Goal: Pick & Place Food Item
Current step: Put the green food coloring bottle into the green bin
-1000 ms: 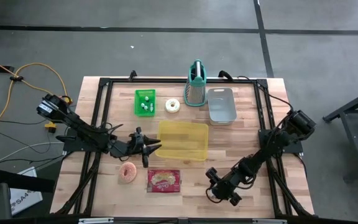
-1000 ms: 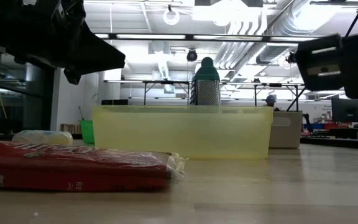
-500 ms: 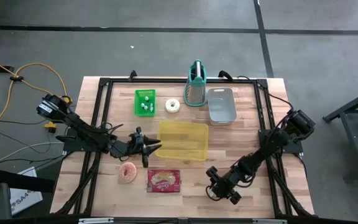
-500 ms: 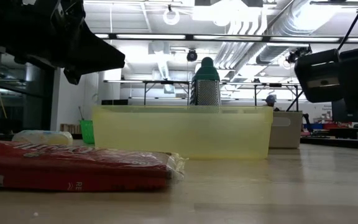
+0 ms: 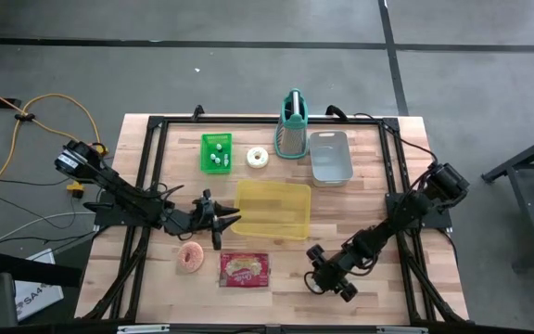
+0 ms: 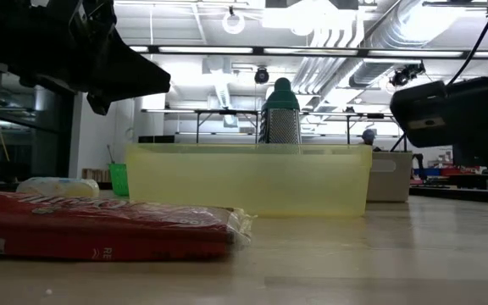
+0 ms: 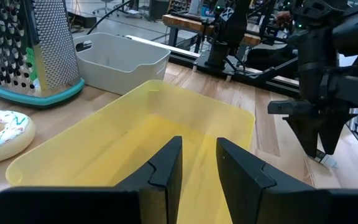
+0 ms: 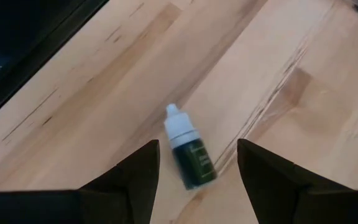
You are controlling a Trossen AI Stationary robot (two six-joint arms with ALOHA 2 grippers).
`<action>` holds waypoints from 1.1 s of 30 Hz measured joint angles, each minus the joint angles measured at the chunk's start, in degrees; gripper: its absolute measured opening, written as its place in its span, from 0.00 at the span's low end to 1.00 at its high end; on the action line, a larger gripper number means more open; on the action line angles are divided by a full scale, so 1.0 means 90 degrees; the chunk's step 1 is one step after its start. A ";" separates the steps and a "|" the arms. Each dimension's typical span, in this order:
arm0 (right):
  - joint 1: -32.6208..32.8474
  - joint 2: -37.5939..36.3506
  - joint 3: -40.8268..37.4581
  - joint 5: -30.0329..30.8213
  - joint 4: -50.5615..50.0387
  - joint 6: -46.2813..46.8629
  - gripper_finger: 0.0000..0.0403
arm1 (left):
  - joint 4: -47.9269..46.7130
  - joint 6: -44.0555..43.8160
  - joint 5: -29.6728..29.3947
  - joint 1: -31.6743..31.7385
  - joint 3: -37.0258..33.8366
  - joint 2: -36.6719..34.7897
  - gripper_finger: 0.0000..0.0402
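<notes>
Spanning grey concrete floor (image 5: pixel 248 74), the wooden table (image 5: pixel 378 204) sits beneath the right hand (image 8: pixel 194 171), fingers apart

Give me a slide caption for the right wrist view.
Open right tool poised over a small dropper bottle lying on the wooden table.

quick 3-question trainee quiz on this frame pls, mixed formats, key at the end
1. True or false: the yellow bin already holds a food item.
2. Multiple choice: what lies on the table right in front of the right gripper?
A. a small green bottle with a white cap
B. a pink donut
C. a metal spoon
3. Fill in: the grater stands beside the ____ tray at the table's far edge.

Key: 1 false, the bin shows empty in the left wrist view, with the left gripper at its rim. 2 A, lying on its side, untouched. 3 grey.
</notes>
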 joint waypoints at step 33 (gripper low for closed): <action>0.0072 0.0350 0.0010 0.0022 0.0129 -0.0041 0.32 | 0.0001 0.0003 0.0004 0.0000 0.0002 -0.0002 0.24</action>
